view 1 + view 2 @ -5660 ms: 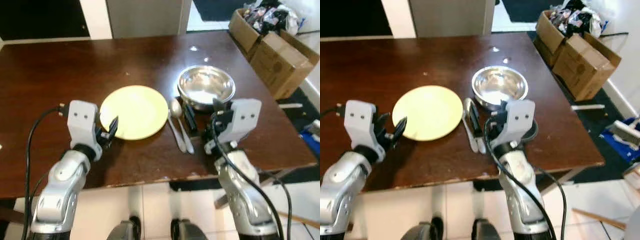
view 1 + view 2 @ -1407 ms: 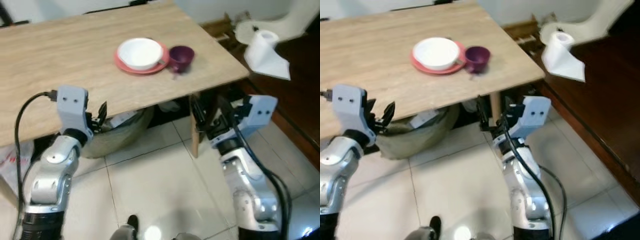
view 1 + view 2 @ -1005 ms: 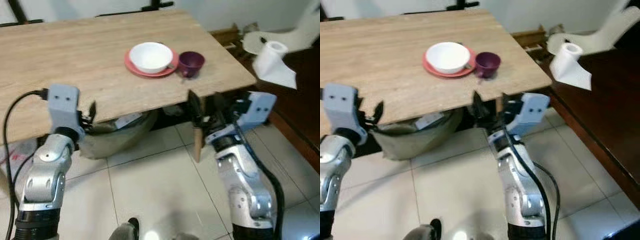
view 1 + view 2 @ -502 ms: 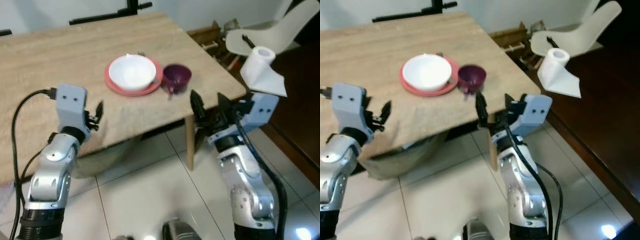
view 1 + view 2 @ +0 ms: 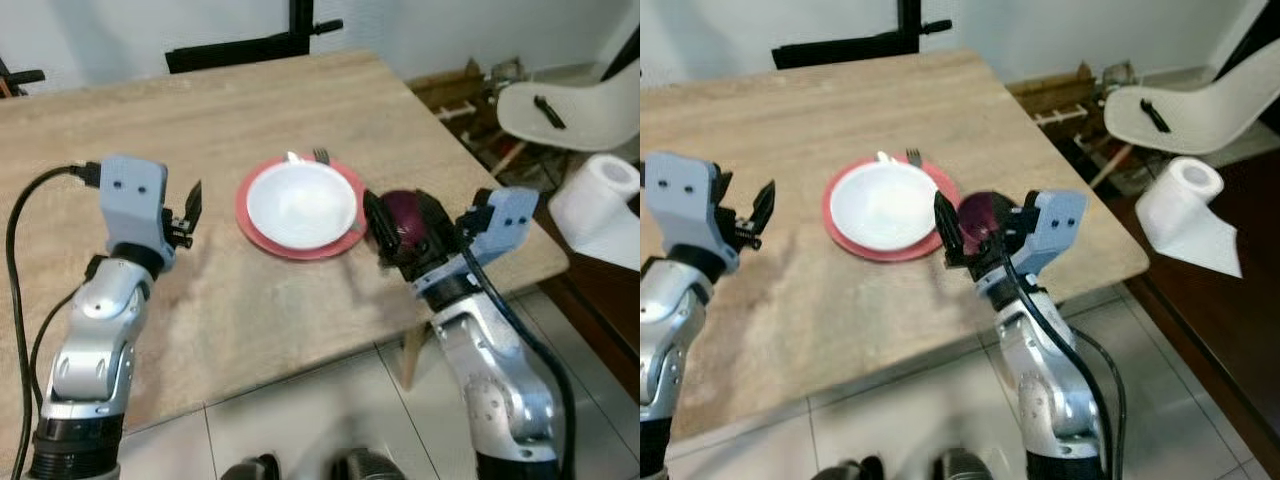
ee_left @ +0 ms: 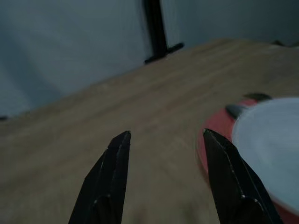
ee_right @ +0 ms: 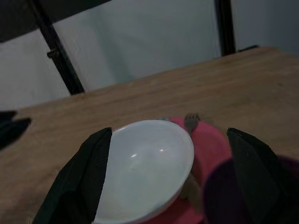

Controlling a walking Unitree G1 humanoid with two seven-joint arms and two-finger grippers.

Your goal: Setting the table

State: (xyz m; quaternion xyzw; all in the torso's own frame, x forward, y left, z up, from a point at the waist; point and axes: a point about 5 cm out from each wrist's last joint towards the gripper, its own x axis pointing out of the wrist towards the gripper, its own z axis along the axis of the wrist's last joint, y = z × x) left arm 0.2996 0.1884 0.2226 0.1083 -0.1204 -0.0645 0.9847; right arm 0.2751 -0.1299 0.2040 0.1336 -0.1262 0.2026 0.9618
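On the light wooden table [image 5: 250, 310] stands a red plate [image 5: 250, 222] with a white bowl [image 5: 300, 203] on it. A fork [image 5: 321, 156] and a spoon tip [image 5: 292, 157] poke out behind the bowl. Just right of the plate sits a purple cup [image 5: 408, 212]. My right gripper [image 5: 975, 232] is open at the cup, which lies low between its spread fingers [image 7: 79, 177]; contact is unclear. My left gripper [image 5: 188, 212] hovers open over bare wood left of the plate, nothing between its fingers [image 6: 110, 177].
The table's right edge and corner are close behind my right arm. Beyond it stand a white chair [image 5: 560, 100] and a paper roll [image 5: 600, 205] on a dark surface [image 5: 1240, 330]. A black stand [image 5: 260, 45] runs along the table's far edge. Tiled floor [image 5: 300, 420] lies below.
The view has swung closer over the table. My right gripper, earlier off the table's corner, now reaches the purple cup. My left gripper is now over the tabletop, beside the plate.
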